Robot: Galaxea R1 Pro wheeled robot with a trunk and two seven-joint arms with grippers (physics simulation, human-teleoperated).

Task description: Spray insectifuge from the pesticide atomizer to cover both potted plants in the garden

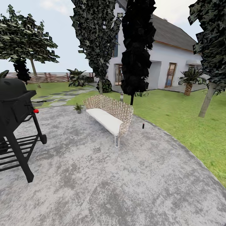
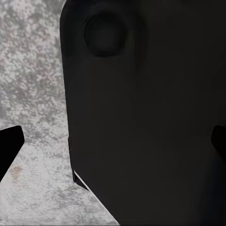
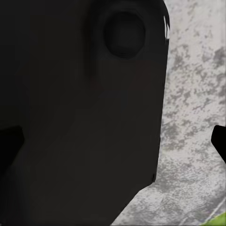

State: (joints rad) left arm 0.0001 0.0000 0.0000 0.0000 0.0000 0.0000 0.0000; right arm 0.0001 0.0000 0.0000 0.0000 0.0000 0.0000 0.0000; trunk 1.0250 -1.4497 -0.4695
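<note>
Where the grey paved patio (image 1: 103, 182) meets lawn (image 1: 175, 116), a small dark pesticide atomizer (image 1: 143, 126) stands just right of a wicker bench (image 1: 108, 116); one potted plant (image 1: 78, 108) sits at the bench's left; black grill (image 1: 15, 119) at left; white house (image 1: 163, 62) behind. Left hand (image 2: 113, 141), right hand (image 3: 113, 141): fingertips spread wide at frame edges, holding nothing.

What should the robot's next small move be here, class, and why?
Probably drive forward across the patio toward the pesticide atomizer, which stands upright on the paving at the lawn's edge, right of the bench. It looks too far ahead to grasp yet, so approaching comes first.
</note>
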